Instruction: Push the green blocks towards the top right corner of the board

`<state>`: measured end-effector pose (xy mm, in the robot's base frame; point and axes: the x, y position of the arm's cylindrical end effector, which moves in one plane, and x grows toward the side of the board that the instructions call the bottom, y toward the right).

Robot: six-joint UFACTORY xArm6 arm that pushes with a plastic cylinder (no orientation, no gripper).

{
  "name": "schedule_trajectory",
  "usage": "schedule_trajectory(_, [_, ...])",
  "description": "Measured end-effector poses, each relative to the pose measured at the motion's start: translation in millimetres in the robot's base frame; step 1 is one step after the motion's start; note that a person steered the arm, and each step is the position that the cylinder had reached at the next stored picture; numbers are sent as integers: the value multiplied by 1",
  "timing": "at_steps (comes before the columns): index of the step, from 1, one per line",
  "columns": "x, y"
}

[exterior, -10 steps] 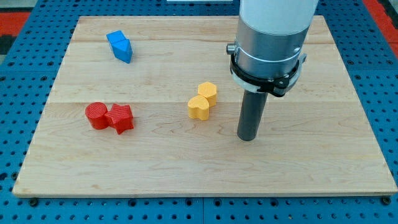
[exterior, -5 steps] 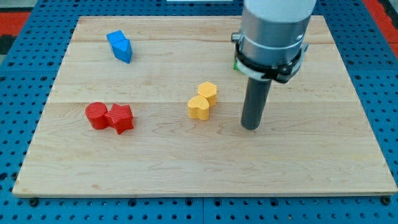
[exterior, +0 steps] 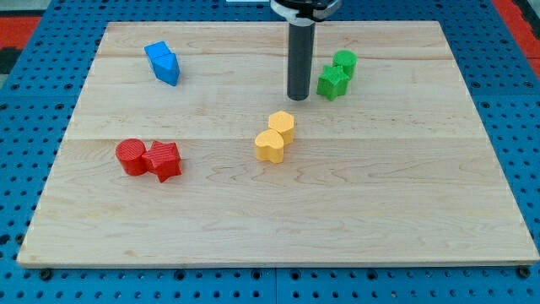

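Observation:
Two green blocks sit touching in the upper right part of the wooden board (exterior: 405, 211): a star-shaped one (exterior: 332, 83) and a rounder one (exterior: 344, 62) just above and to its right. My tip (exterior: 298, 96) is on the board just left of the green star block, a small gap apart from it. The dark rod rises straight up to the arm's grey mount at the view's top.
Two yellow blocks (exterior: 276, 136) sit touching near the middle, below my tip. A red cylinder (exterior: 131, 156) and a red star block (exterior: 164, 160) touch at the left. Two blue blocks (exterior: 162, 62) sit at the upper left.
My tip moved up and left, from right of the yellow blocks to just left of the green blocks. The arm body moved mostly out of view, uncovering the green blocks.

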<state>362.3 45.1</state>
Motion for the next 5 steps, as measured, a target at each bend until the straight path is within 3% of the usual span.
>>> schedule_trajectory(2, [-13,60])
schedule_trajectory(3, [-40,96])
schedule_trajectory(4, [-92,98])
schedule_trajectory(5, [-91,88])
